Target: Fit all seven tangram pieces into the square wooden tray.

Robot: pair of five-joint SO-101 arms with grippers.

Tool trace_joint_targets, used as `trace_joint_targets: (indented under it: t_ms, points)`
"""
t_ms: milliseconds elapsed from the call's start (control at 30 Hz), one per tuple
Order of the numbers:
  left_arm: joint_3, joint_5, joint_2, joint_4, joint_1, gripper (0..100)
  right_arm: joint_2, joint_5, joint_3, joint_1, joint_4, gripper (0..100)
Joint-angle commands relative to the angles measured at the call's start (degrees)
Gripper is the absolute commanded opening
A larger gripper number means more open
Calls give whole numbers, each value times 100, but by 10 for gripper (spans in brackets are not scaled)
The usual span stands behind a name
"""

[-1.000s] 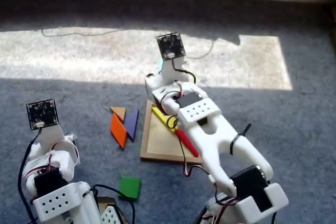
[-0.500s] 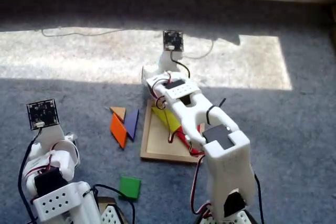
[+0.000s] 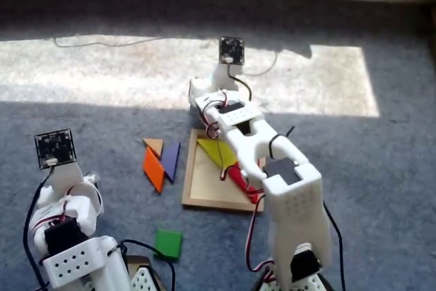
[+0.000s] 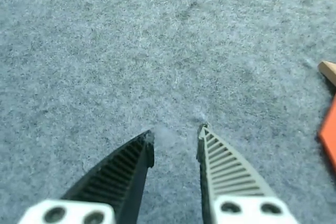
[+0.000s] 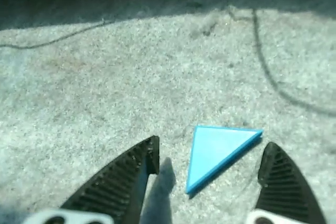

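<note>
light: sunlit band on far carpet (image 3: 102,66) | near side shaded | shadows: hard-edged

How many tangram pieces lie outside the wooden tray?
5: tan triangle, orange piece, purple piece beside the tray; green square by the left arm; blue triangle at the right gripper. Right arm may hide more.

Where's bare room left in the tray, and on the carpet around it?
Tray: bare along its edge by the orange piece, beside yellow triangle and red triangle. Carpet past the right arm is open. Crowded there: purple piece and tan piece alongside.
</note>
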Motion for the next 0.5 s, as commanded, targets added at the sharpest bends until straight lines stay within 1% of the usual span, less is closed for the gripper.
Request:
trace_joint_targets:
  t_ms: [0, 67, 333, 400, 467]
  points:
    - [-101, -53, -48, 44, -40, 143, -22, -26, -259, 127, -259, 190]
    - [-101, -62, -48, 149, -40, 143, -13, -26, -259, 145, -347, 162]
    - [-101, -70, -48, 185, -40, 143, 48, -35, -277, 145, -347, 159]
    - [-101, -70, -48, 185, -40, 143, 277, -35, -286, 145, -303, 159]
    - [-101, -70, -48, 185, -40, 143, 576, -18, -321, 145, 31, 159]
